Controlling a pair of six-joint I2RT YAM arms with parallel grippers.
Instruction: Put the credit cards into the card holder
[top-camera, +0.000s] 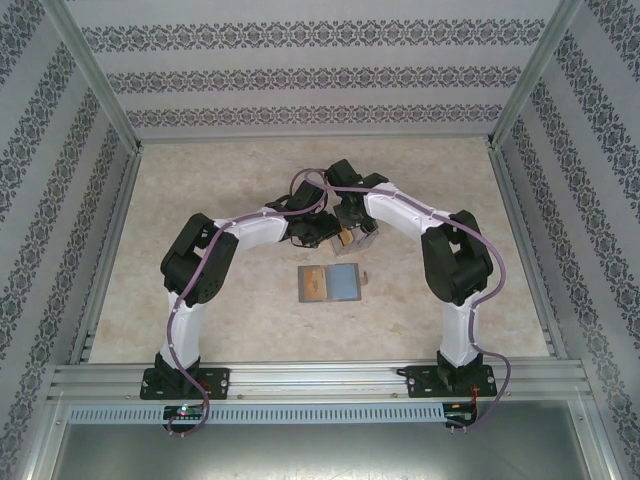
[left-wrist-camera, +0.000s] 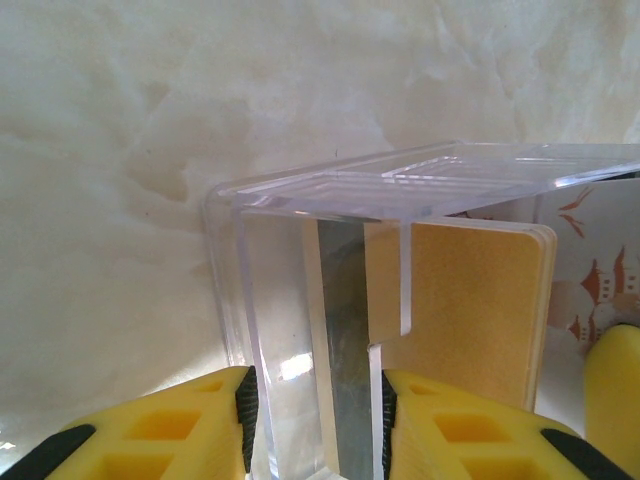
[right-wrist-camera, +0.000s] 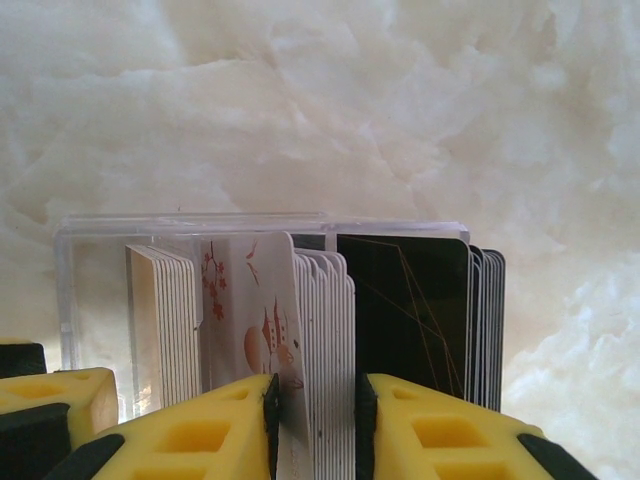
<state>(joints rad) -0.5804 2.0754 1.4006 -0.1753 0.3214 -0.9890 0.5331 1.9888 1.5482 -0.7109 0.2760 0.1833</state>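
Yellow fingers of the left gripper are clamped on the clear box, in the lower middle of the left wrist view. We judge this grip is there to steady the box while the other side pulls. A tan card stands upright inside it, right of centre.

In the right wrist view, the right gripper at the bottom centre is open around a thick stack of white-edged cards. They stand on edge in the box, between a cream stack to the left and black cards to the right. Packed upright like this, they offer only their top edges to grasp.

From above, both grippers meet over the box at the centre of the marble table. The holder lies open and flat just below them, apart from the box. It shows a tan face and a blue-grey face, and we judge it is spread open for loading.
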